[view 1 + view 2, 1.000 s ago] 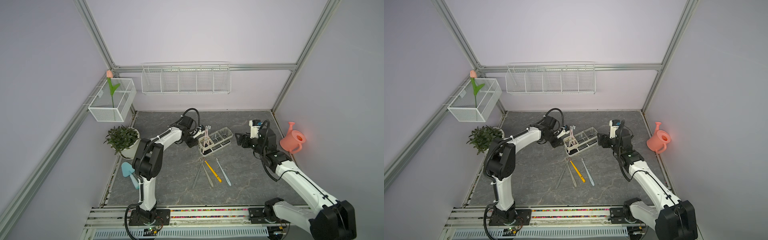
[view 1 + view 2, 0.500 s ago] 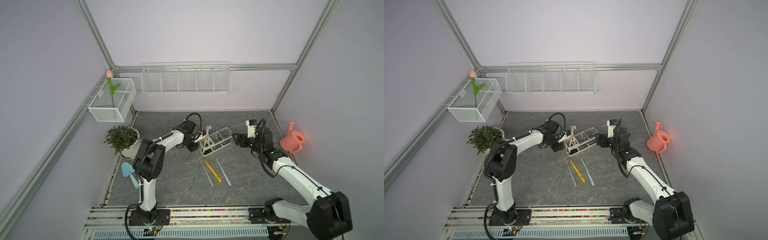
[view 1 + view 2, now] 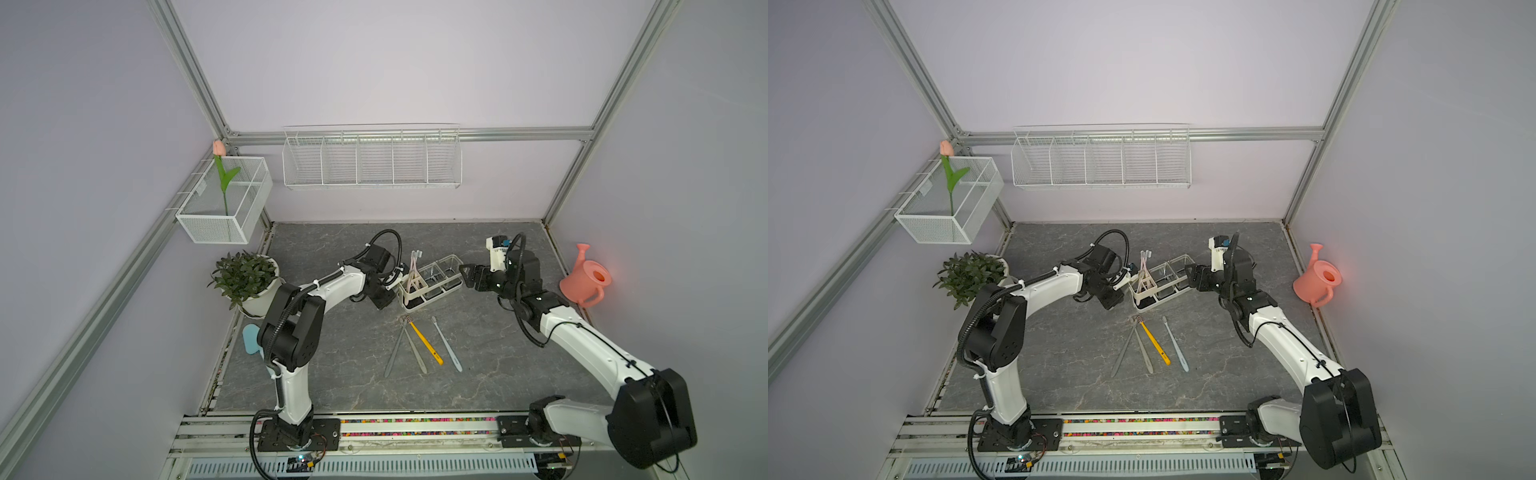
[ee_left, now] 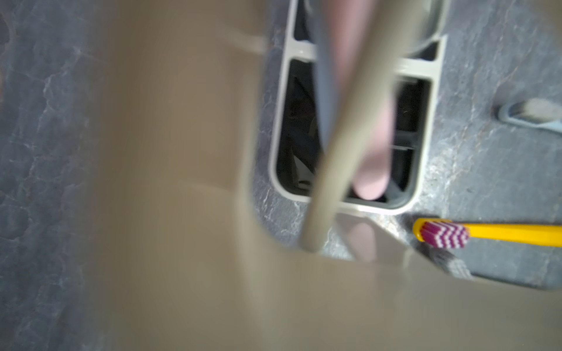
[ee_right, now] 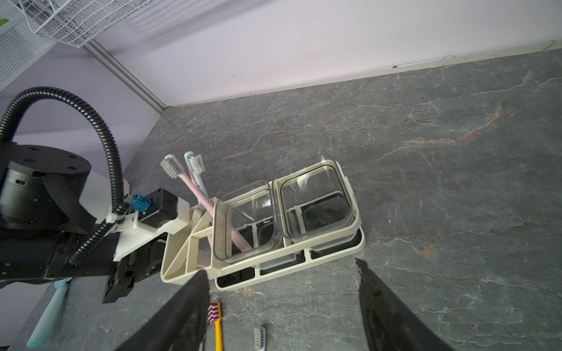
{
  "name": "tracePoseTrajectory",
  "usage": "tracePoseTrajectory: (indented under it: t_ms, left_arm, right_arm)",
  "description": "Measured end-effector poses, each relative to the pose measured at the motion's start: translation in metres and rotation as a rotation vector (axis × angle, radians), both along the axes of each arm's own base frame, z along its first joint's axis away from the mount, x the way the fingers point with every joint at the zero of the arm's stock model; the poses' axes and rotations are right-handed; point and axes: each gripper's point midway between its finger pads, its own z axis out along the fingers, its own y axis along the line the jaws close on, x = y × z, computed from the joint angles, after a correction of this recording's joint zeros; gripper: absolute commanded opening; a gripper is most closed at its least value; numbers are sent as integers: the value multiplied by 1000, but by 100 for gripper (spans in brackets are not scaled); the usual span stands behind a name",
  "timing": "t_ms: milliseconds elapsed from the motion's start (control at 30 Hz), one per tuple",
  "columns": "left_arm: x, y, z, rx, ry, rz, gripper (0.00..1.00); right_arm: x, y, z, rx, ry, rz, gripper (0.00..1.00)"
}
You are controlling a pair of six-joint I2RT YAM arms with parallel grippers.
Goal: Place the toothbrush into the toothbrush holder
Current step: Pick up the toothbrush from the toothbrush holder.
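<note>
Left of the toothbrush holder [image 5: 179, 277], left arm [image 3: 332, 286] jaws are unclear; right arm [image 3: 582, 340] jaws spread. Best retreat gently, sparing the leaning pink toothbrush [image 5: 194, 188].

Potted plant [image 3: 245, 276] and watering can [image 3: 584, 282] stand well apart.

Both arms stretch forward and inward, wrists low. The right gripper [image 5: 281, 269] stands wide apart, empty; the left gripper [image 3: 383, 300] points down, its gap unclear.

Soft, even light in both top views; left wrist view blurry, toothbrush holder [image 4: 424, 136] partly out of focus.
</note>
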Motion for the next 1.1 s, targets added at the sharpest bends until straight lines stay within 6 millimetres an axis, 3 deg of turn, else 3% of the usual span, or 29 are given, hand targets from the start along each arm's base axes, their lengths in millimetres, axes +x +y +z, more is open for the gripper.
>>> tracePoseTrajectory:
  t_ms: [433, 600, 767, 1100]
  left_arm:
    - [-9, 18, 2, 19, -54, 54, 6]
    - [-15, 23, 14, -26, -127, 74, 5]
    - [-15, 23, 33, -87, -199, 95, 5]
    - [-12, 21, 39, -117, -232, 106, 5]
  right_arm:
    - [0, 2, 0, 4, 3, 9, 79]
    - [0, 3, -2, 3, 13, 13, 79]
    - [4, 4, 10, 11, -7, 16, 79]
    - [2, 7, 12, 20, -5, 32, 79]
